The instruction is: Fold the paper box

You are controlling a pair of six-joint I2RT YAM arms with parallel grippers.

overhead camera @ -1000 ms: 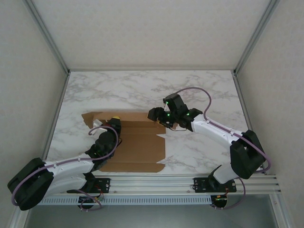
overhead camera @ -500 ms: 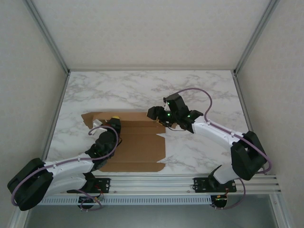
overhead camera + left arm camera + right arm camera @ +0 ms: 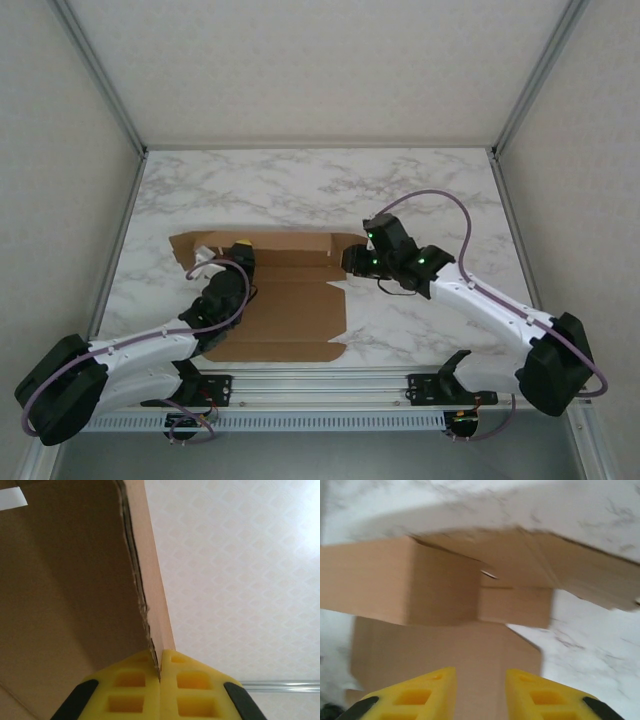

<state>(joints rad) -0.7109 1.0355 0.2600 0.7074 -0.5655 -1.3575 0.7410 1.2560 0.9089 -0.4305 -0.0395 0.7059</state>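
1. Paper box (image 3: 290, 305): plain brown cardboard, partly folded; it lies on the marble surface (image 3: 430, 190), left of centre, its near edge close to the surface's near edge; a notched edge faces the right side.
2. Left hand (image 3: 238, 252): we find it over the far-left part of the box; in the left wrist view its yellow fingers (image 3: 132, 685) press together on the thin edge of a cardboard panel that rises between them; we record it as clamped on the paper box.
3. Right hand (image 3: 352, 260): at the far-right corner of the box; in the right wrist view its fingers stand apart, with brown cardboard visible through the gap; that view is blurred, so we cannot tell whether the pads touch the cardboard.
4. Right wrist view, further: an upright cardboard wall crosses ahead of the fingers, a shorter panel just beside it; marble lies beyond.
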